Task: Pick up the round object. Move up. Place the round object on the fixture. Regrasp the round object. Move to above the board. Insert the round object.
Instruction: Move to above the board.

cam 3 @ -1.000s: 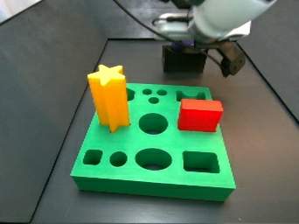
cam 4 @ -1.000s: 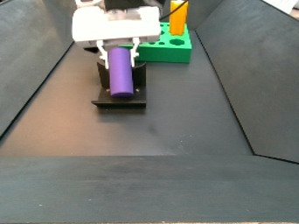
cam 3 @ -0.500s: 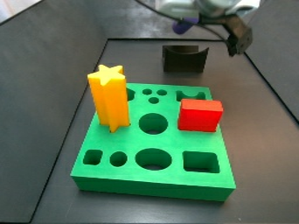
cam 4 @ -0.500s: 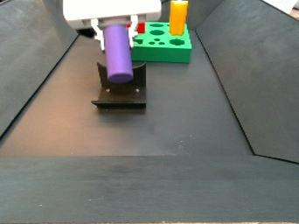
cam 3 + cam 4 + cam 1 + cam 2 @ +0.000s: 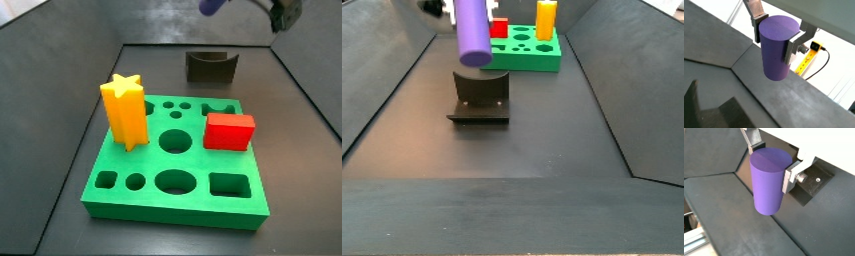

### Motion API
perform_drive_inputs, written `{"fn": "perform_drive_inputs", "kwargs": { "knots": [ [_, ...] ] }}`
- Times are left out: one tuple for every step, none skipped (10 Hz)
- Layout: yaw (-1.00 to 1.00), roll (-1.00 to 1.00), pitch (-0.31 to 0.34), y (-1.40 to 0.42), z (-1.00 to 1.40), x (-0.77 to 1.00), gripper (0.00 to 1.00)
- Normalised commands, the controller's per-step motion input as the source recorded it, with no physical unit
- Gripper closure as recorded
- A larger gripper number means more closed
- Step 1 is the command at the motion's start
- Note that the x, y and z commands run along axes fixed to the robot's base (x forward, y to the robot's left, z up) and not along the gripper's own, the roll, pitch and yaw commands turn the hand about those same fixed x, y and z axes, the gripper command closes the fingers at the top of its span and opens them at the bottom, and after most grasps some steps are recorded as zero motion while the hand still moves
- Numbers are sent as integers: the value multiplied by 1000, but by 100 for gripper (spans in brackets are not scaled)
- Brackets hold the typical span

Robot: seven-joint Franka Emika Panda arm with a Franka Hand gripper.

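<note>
— Where is the round object (image 5: 769, 182), and what of the gripper (image 5: 775, 33)?

— Lifted clear above the fixture (image 5: 480, 98), hanging tilted. Silver fingers (image 5: 753, 15) clamped on its upper part from opposite sides, seen in both wrist views. Board (image 5: 174, 166) well apart on the dark floor, with yellow star (image 5: 123, 110) and red cube (image 5: 229, 130) standing on it.

— How to handle?

— Likely light, rigid plastic; smooth sides, probably slippery. Best gripped across the curved wall near the top, leaving the lower end free for the round hole.
</note>
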Motion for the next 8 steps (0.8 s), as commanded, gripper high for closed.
{"fn": "perform_drive_inputs", "kwargs": {
  "knots": [
    [-12, -58, -22, 39, 1000, -68, 100],
    [-20, -56, -18, 35, 1000, -73, 100],
    [-25, -60, -3, 26, 938, -77, 100],
    [-26, -63, 9, 21, 777, -66, 100],
    [-27, -61, 25, 11, 562, -53, 100],
    [-23, -59, 31, 5, 452, -50, 100],
    [-12, -67, 51, 1, 172, -41, 100],
    [-117, -1000, -65, -1000, 263, -469, 100]
  ]
}}
